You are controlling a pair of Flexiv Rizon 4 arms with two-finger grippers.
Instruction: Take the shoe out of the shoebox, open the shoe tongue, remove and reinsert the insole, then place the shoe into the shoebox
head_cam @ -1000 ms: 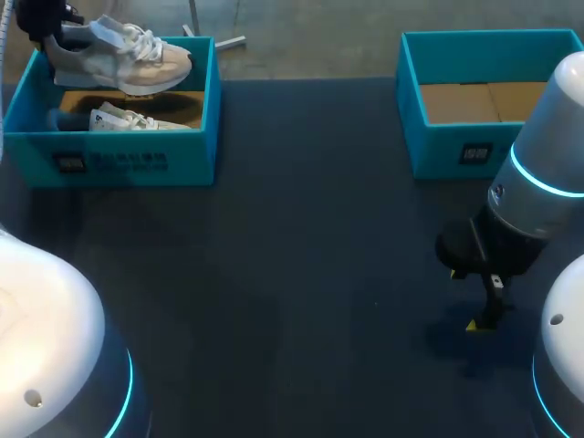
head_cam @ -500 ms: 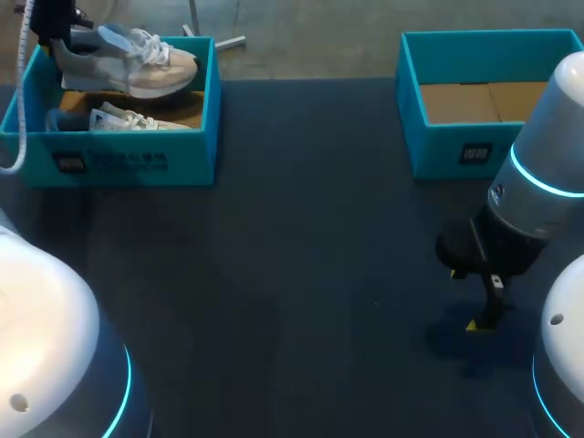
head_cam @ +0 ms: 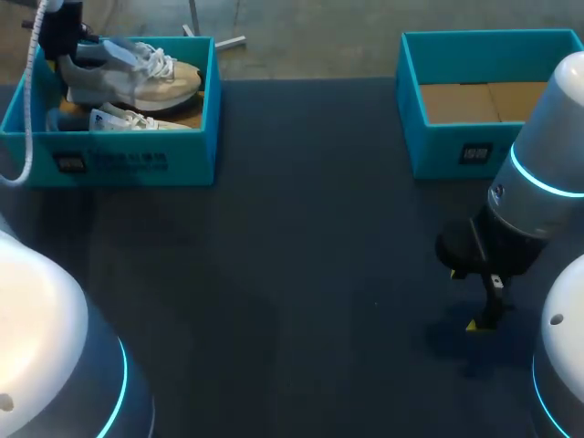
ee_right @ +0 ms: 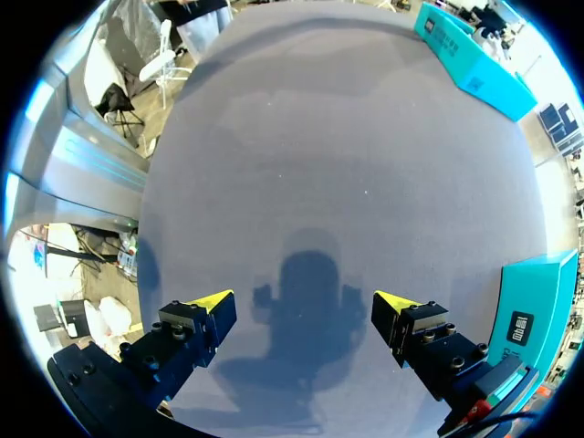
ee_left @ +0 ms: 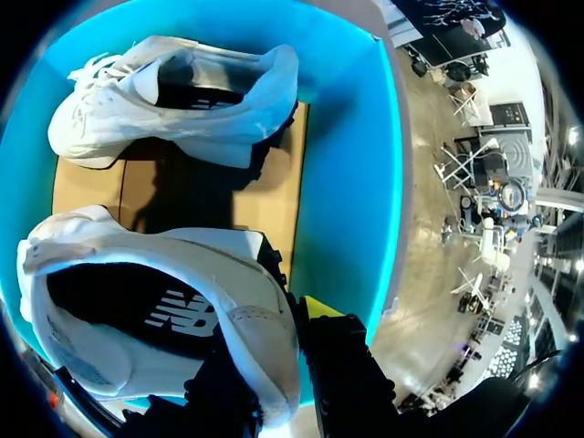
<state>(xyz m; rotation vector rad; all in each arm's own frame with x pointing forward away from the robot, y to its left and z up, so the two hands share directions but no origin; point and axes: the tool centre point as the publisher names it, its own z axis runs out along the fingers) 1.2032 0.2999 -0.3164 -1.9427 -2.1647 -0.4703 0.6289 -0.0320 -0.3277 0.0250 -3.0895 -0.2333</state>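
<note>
The left teal shoebox (head_cam: 137, 162) stands at the table's far left corner. My left gripper (head_cam: 60, 35) is shut on the heel collar of a pale sneaker (head_cam: 137, 78) and holds it inside the box, toe pointing right. In the left wrist view one finger sits inside the held sneaker (ee_left: 155, 310) and the yellow-tipped one outside its heel; the left gripper (ee_left: 281, 333) pinches the collar. A second sneaker (ee_left: 173, 100) lies on the cardboard floor of the box (ee_left: 351, 182); it also shows in the head view (head_cam: 128, 119). My right gripper (head_cam: 484, 315) hangs open over bare table at the near right (ee_right: 299, 315).
A second teal box (head_cam: 474, 146) (ee_right: 525, 319) with a bare cardboard floor stands at the far right, beside my right gripper. The dark table mat (head_cam: 301, 274) spreads between the two boxes.
The left gripper has carried the held sneaker a little to the right and lower into the left box. The right arm has not moved.
</note>
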